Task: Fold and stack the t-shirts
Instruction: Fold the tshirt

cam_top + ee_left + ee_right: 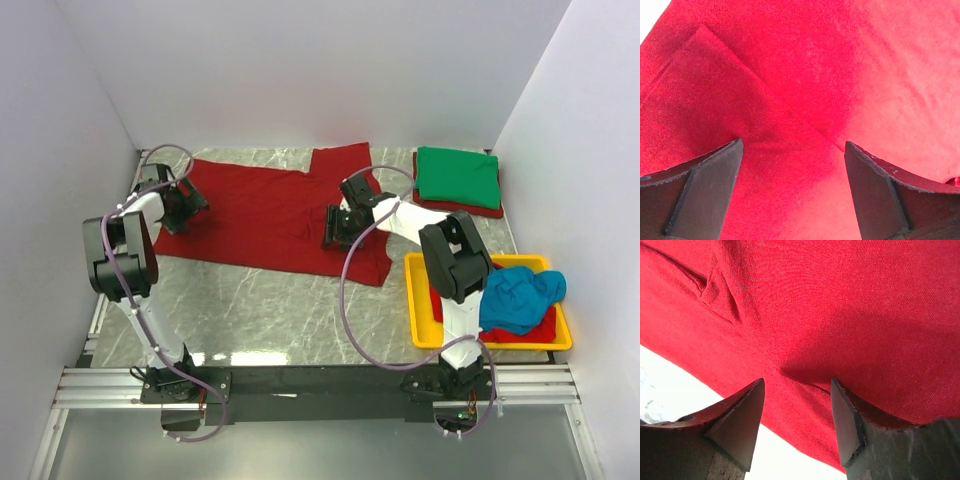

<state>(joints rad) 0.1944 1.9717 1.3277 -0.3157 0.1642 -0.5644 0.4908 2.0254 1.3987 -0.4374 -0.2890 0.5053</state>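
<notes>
Dark red t-shirt (270,215) spread flat on counter (280,310), centre toward 12 o'clock. Left fingers (700,200) wide open, hovering over its 9 o'clock edge by a stitched seam. Right fingers (735,430) apart, nothing pinched, over its 3 o'clock side near the sleeves. Green t-shirt (458,176) folded at 2 o'clock. Teal t-shirt (520,297) crumpled in yellow tray (420,330) at 4 o'clock.

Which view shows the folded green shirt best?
The top external view: the green shirt lies folded at the far right, atop a folded red shirt. Both wrist views show only the spread red shirt.
</notes>
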